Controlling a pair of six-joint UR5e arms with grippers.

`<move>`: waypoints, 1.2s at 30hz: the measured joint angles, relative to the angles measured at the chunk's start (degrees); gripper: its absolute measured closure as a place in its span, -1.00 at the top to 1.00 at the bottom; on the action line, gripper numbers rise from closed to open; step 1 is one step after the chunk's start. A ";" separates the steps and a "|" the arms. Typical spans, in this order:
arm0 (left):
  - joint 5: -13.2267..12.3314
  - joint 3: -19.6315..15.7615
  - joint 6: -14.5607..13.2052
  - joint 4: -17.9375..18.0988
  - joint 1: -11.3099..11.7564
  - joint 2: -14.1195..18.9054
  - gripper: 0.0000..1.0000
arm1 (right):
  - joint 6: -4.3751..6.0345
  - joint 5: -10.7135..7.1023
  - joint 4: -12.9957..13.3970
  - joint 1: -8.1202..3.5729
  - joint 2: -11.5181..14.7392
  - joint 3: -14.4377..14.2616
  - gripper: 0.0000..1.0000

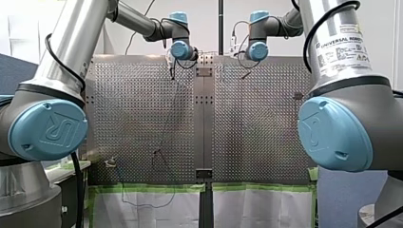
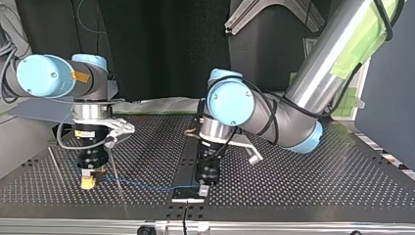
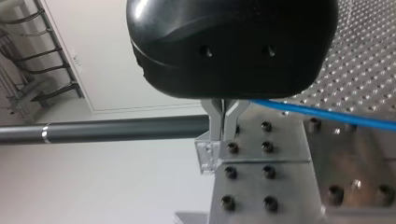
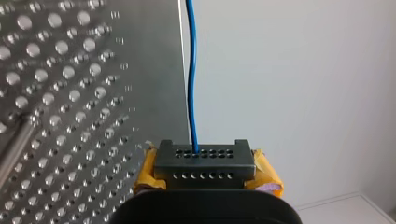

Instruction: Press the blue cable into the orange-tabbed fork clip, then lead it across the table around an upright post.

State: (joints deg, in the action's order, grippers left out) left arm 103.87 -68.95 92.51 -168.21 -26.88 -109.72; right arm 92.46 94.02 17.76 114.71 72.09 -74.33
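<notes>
on my left gripper (image 3: 223, 127) the metal fingers (image 3: 215, 120) are pinched shut on the cable (image 3: 327, 114). on my right gripper (image 4: 205, 175) the yellow pads (image 4: 266, 176) squeeze a black block (image 4: 204, 160), and the cable comes out of it. the cable runs tight and low over the table (image 2: 303, 181) between the two. it looks thin, light and bendy, so i think it is best held close to where it gets pushed in.

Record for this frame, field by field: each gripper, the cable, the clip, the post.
left gripper: jaws shut on blue cable
right gripper: yellow pads, jaws shut on black block with blue cable coming out
blue cable: stretched low over perforated table between both grippers
fork clip: not identifiable
post: thin rod stands beside right gripper; cable contact unclear
</notes>
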 joint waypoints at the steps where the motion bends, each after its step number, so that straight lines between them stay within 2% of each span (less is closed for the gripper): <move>1: -0.06 0.63 0.04 -0.44 -0.27 -0.37 -1.00 | 0.09 -0.01 -0.14 -0.18 0.01 0.00 -1.00; 7: -0.40 4.11 0.12 -2.89 -1.75 -3.00 -1.00 | 0.39 0.01 -1.19 -1.46 0.10 0.00 -1.00; 13: -0.62 7.03 0.53 -3.71 -3.38 -5.47 -1.00 | 0.45 0.02 -1.80 -2.59 0.11 -0.01 -1.00; 25: -0.39 9.45 1.56 -4.03 -5.37 -7.02 -1.00 | 0.45 0.19 -2.70 -5.33 0.12 0.00 -1.00; 36: 0.09 9.73 2.03 -4.05 -6.08 -7.17 -1.00 | 0.38 0.15 -3.77 -7.70 0.12 0.00 -1.00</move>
State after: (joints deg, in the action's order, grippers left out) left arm 103.96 -59.22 94.54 -172.27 -32.97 -116.88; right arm 92.84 94.17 13.99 107.01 72.21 -74.33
